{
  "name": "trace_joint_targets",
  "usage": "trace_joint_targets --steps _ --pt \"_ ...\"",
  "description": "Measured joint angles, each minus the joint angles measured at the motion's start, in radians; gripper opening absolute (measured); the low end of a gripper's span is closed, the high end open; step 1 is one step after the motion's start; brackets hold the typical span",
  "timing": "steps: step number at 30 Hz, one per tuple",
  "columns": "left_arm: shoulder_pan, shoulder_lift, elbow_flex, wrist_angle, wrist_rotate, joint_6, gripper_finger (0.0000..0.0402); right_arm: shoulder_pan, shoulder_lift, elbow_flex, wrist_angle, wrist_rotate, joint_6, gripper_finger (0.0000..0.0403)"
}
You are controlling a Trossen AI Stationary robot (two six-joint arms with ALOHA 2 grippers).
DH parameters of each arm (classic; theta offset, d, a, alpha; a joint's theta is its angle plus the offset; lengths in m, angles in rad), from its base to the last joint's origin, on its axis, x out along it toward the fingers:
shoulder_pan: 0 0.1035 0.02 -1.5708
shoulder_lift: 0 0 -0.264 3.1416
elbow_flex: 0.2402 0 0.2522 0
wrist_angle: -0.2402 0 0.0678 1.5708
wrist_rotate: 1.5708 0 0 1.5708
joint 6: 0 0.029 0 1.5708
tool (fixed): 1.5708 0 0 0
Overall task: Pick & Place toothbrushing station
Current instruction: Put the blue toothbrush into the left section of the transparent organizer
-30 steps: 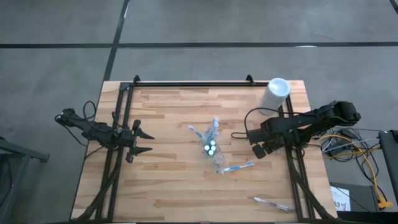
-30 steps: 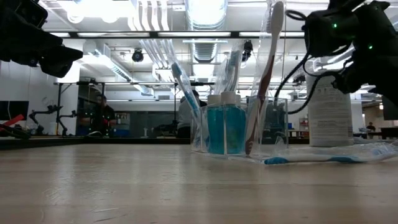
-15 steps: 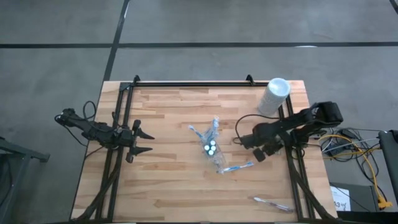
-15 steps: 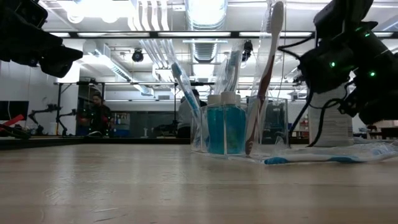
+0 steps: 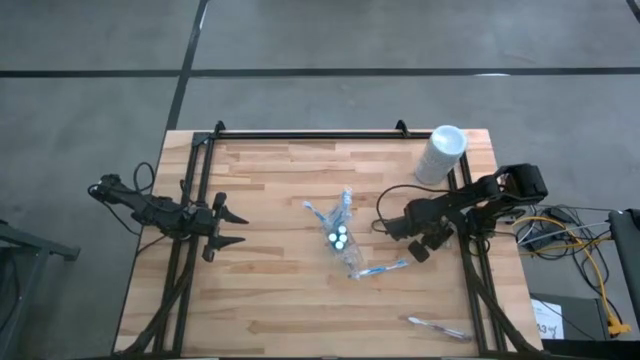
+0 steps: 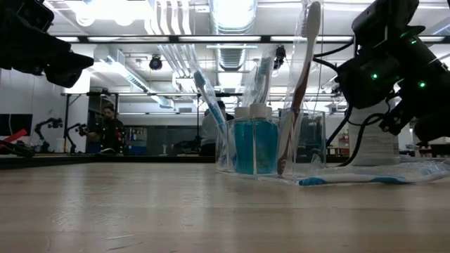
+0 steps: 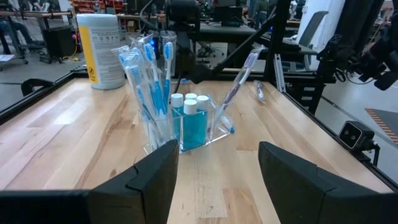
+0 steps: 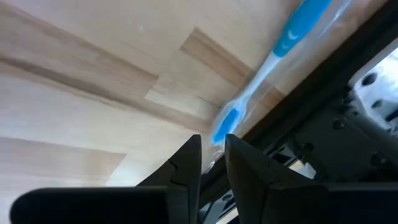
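The toothbrushing station stands mid-table: a clear holder with upright blue-and-white toothbrushes and blue white-capped tubes. A loose wrapped toothbrush lies flat on the wood to its right, and my right gripper hangs just past it, tilted down, its fingers a narrow gap apart with nothing between them. In the right wrist view a toothbrush lies beyond the fingertips. My left gripper waits partly open at the table's left, facing the station.
A tall white cylinder stands at the far right corner. Another wrapped toothbrush lies near the front right edge. Black rails run along the far edge and down both sides. Bare wood lies between my left gripper and the station.
My right gripper has sunk toward the table beside the loose toothbrush, tipping further downward and rolling a little; most of the move came in the first half second. The station and toothbrushes have stayed put.
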Motion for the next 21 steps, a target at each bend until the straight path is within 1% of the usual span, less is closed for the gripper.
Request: trace_joint_targets --steps 3,13,21 --pt "0.0 0.0 0.0 0.0 0.0 0.0 0.0227 0.0 -0.003 0.0 -0.001 0.029 -0.002 0.0068" --pt "0.0 0.0 0.0 0.0 0.0 0.0 0.0227 0.0 -0.002 -0.018 -0.001 0.022 -0.076 0.0068" --pt "0.0 0.0 0.0 0.0 0.0 0.0 0.0227 0.0 -0.002 -0.018 -0.001 0.022 -0.072 0.0068"
